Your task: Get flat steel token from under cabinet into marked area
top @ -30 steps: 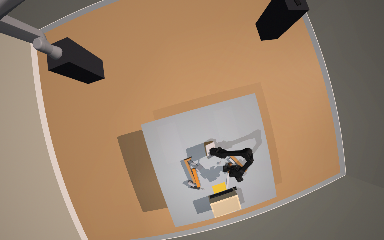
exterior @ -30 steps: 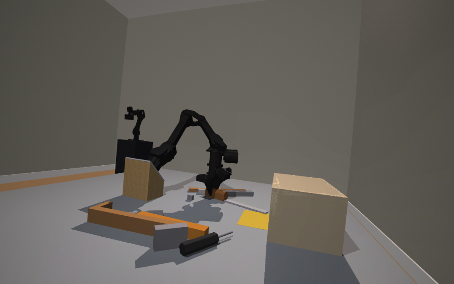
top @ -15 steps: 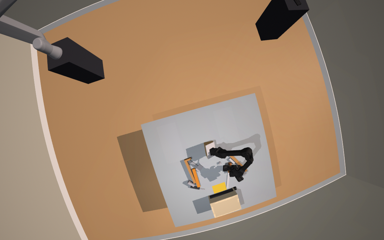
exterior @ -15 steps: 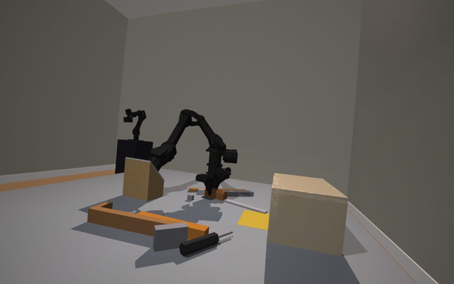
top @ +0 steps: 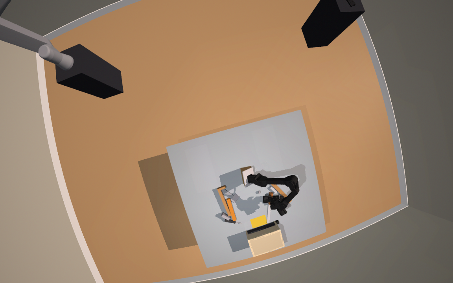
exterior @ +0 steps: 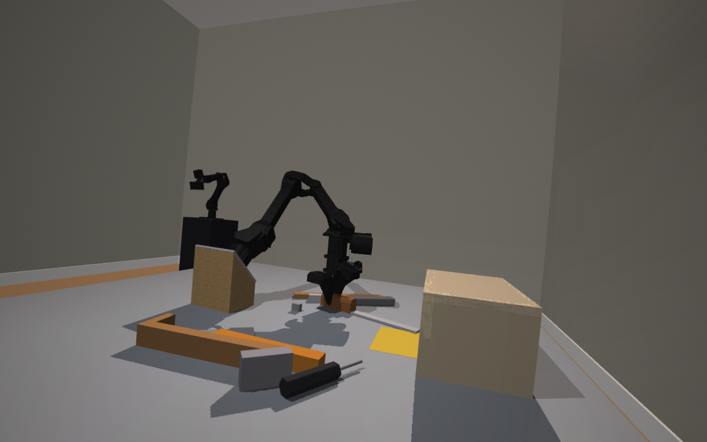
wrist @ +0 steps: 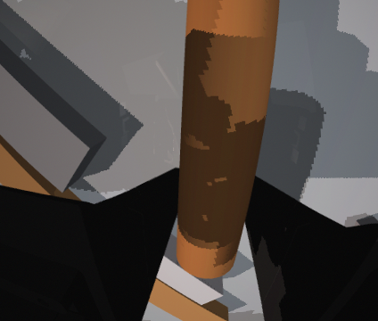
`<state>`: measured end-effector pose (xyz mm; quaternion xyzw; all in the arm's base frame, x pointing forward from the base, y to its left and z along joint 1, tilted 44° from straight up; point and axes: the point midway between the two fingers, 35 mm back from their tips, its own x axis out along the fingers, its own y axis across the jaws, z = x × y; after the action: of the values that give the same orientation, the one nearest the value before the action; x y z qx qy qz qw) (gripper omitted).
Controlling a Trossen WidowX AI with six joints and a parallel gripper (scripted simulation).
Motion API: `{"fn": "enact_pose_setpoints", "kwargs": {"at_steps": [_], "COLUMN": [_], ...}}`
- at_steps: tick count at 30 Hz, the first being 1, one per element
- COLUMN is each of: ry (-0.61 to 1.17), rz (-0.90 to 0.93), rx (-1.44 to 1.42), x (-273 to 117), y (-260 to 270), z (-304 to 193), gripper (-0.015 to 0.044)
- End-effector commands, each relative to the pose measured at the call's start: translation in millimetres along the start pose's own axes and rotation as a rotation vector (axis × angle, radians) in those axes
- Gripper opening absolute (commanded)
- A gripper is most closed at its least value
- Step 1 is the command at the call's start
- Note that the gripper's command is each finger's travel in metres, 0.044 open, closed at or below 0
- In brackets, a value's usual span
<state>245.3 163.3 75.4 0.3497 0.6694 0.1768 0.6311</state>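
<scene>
My gripper [exterior: 329, 299] [wrist: 213, 180] is shut on the round orange handle [exterior: 347, 304] [wrist: 225, 134] of a tool, low at the table. A long thin light-grey strip [top: 269, 212] [exterior: 386, 321] runs from the handle end towards the cabinet, past the side of the marked area; their join is not clear. The yellow marked area [top: 258, 221] [exterior: 394, 341] lies before the cabinet [top: 266, 242] [exterior: 477, 335], with dark vent slots [top: 261, 227] along its front bottom. The token is not visible in any view.
An orange L-shaped bar [exterior: 196, 342], a grey block [exterior: 265, 369] and a black-handled screwdriver [top: 229, 221] [exterior: 310, 379] lie across from the arm. A grey bar [exterior: 376, 301] [wrist: 33, 102] lies close beside the gripper. A small cube [top: 258, 192] [exterior: 296, 307] and a slanted wooden block [exterior: 212, 280] stand nearer the base.
</scene>
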Motion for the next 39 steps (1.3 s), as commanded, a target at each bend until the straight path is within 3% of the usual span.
{"fn": "enact_pose_setpoints", "kwargs": {"at_steps": [1,39], "ry": [0.0,-0.002], "rz": [0.003,0.002], "rx": [-0.009,-0.017], "x": [0,0], "y": [2,2], "z": [6,52], "gripper": [0.0,0.0]}}
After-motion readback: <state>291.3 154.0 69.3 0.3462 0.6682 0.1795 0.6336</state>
